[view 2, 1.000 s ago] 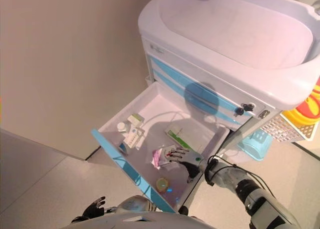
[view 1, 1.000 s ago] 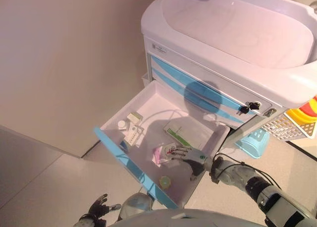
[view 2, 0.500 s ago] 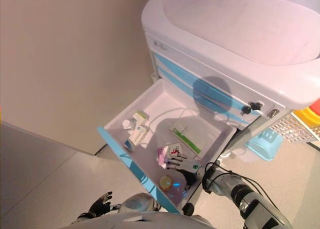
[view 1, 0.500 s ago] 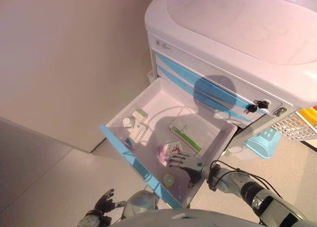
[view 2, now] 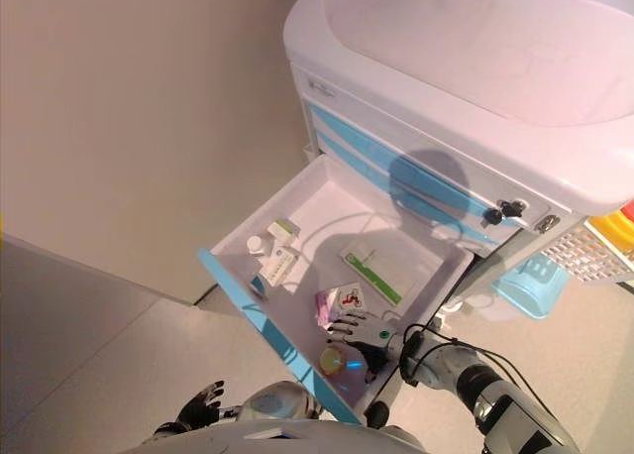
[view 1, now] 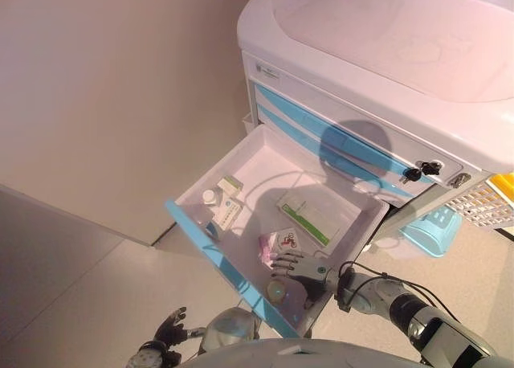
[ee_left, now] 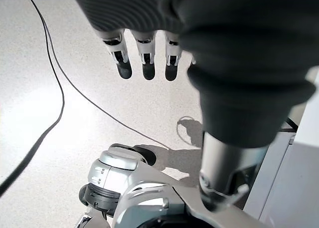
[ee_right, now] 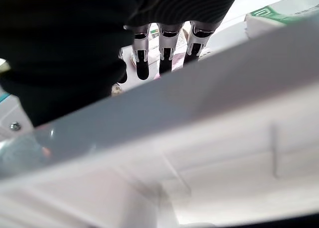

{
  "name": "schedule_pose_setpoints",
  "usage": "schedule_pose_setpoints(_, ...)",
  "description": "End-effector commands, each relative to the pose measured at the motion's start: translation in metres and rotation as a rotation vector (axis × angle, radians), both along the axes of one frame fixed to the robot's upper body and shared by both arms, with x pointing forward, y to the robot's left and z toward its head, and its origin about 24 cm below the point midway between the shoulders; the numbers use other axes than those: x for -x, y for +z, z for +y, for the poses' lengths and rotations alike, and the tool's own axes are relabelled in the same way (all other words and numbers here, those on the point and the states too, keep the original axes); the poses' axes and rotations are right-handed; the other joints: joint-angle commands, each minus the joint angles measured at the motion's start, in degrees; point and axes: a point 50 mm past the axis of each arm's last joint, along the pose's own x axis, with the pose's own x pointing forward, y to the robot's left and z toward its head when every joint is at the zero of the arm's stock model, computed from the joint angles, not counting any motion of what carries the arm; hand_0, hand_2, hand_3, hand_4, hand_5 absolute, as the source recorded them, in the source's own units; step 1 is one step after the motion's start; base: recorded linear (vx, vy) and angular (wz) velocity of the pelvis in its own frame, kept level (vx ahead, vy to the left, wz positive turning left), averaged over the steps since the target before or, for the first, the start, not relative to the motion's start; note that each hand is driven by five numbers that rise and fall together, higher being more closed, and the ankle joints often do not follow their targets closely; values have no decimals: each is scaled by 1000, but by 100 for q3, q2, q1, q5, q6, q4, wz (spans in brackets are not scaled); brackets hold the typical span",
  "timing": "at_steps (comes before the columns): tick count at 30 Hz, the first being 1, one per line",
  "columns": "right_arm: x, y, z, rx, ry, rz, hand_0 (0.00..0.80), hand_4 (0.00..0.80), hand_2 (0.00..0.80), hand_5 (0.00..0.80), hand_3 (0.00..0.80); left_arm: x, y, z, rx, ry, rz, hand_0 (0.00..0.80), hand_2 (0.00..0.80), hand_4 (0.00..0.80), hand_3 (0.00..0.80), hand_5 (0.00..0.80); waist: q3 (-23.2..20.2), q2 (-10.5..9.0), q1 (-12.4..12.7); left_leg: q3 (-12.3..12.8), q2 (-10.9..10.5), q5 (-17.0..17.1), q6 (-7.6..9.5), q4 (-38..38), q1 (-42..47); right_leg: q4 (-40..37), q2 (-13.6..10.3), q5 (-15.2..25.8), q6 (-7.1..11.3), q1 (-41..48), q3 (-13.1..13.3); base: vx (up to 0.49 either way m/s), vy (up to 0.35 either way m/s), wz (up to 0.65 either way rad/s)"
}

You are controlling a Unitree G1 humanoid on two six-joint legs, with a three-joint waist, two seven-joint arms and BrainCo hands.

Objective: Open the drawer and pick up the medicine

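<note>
While its fingers (view 2: 342,325) stretch out relaxed and grasp nothing, the right robot hand (view 2: 365,331) reaches over the near side wall into the open drawer (view 1: 241,159). The fingertips hover just beside a small pink-and-white medicine packet (view 1: 267,247) lying on the drawer floor; whether they touch it cannot be told. A small round container (view 2: 331,360) sits near the hand, towards the drawer's blue front (view 1: 213,251). Farther in lies a white box with a green stripe (view 1: 307,218), and at the far side a white bottle (view 1: 209,197) and two small boxes (view 1: 227,214) cluster together. The drawer belongs to a white cart (view 1: 385,55) with blue-striped drawer fronts. The left robot hand (view 1: 171,330) hangs low over the floor (ee_left: 45,73), well apart from the cart, fingers loosely spread and empty.
</note>
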Motion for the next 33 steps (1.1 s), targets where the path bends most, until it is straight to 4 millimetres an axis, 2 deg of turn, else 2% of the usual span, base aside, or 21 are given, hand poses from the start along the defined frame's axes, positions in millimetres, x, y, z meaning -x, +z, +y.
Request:
schedule_pose_setpoints(1, 11, 5, 19, -114, 67, 7, 0, 0, 0, 0, 0, -2, -1, -9, 10, -79, -5, 0, 0, 0, 0, 0, -82, -107, 143, -20, -211, -378, -101, 47, -147, 687, -462, 1, 303, -426, 321, 21, 12, 4)
schedule_pose_setpoints(19, 11, 2, 19, -153, -5, -32, 0, 0, 0, 0, 0, 5, -3, -15, 31, -77, 4, 0, 0, 0, 0, 0, -105, 2, 207, -102, -318, -378, -54, 57, -165, 762, -555, -6, 340, -447, 228, 16, 14, 3)
schedule_pose_setpoints(33, 7, 6, 28, -164, 0, -35, 0, 0, 0, 0, 0, 5, -3, -11, 30, -53, 4, 0, 0, 0, 0, 0, -116, 82, 240, -118, -386, -384, 22, 36, -147, 872, -667, -17, 389, -480, 173, 10, 8, 0)
